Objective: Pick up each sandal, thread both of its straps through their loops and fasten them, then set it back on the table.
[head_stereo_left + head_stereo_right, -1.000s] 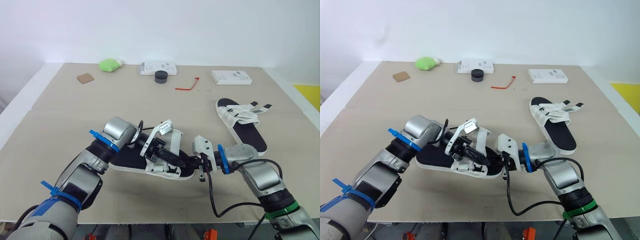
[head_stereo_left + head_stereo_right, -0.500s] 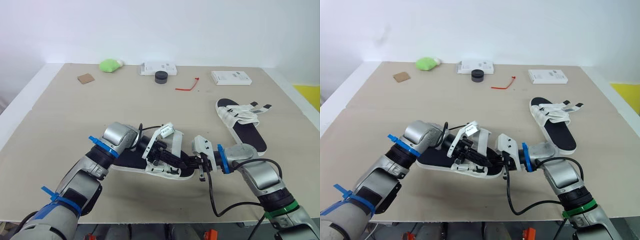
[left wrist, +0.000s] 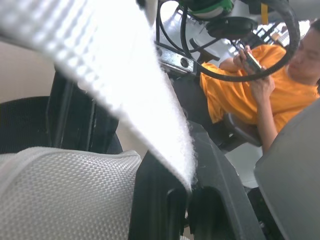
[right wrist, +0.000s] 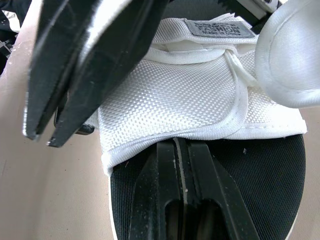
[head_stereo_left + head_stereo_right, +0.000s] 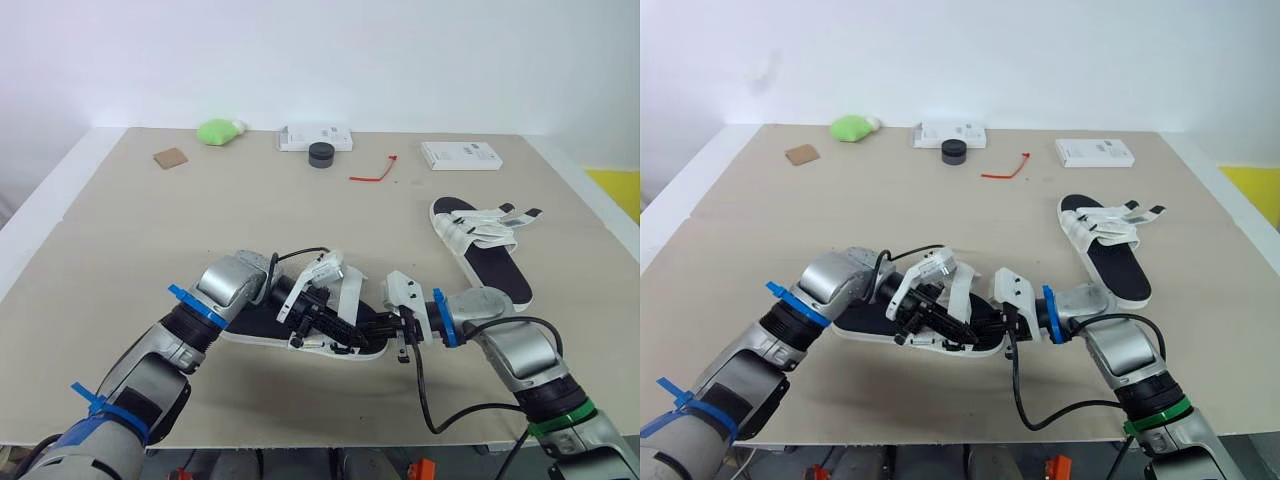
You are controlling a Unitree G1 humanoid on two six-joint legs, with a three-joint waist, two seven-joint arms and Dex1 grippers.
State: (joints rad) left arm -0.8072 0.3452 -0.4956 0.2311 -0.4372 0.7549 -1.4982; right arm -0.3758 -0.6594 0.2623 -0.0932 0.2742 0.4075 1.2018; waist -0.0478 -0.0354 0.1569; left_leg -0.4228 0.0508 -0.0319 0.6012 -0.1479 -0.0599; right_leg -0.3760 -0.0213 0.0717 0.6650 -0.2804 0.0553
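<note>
The near sandal (image 5: 252, 322), black-soled with a white woven band (image 4: 175, 100), lies at the table's front centre. My left gripper (image 5: 358, 336) reaches across the footbed, shut on a loose white strap (image 5: 347, 288) that rises from its fingers; the same strap (image 3: 125, 90) shows close up in the left wrist view. My right gripper (image 4: 176, 145) lies on the footbed from the other end, shut, its tips tucked against the band's hem. The left gripper (image 4: 42, 139) shows pinching the strap in the right wrist view. The second sandal (image 5: 485, 245) lies at the right, its straps splayed loose.
Along the far edge sit a green lump (image 5: 220, 130), a white box (image 5: 315, 136), a black round pot (image 5: 321, 153), a red tie (image 5: 375, 172), another white box (image 5: 462, 154) and a brown card (image 5: 171, 157). A person in an orange shirt (image 3: 260, 95) sits off the table's near side.
My left gripper has sunk lower and turned its tips toward the table's front edge, drawing the strap down with it. The right gripper has stayed put.
</note>
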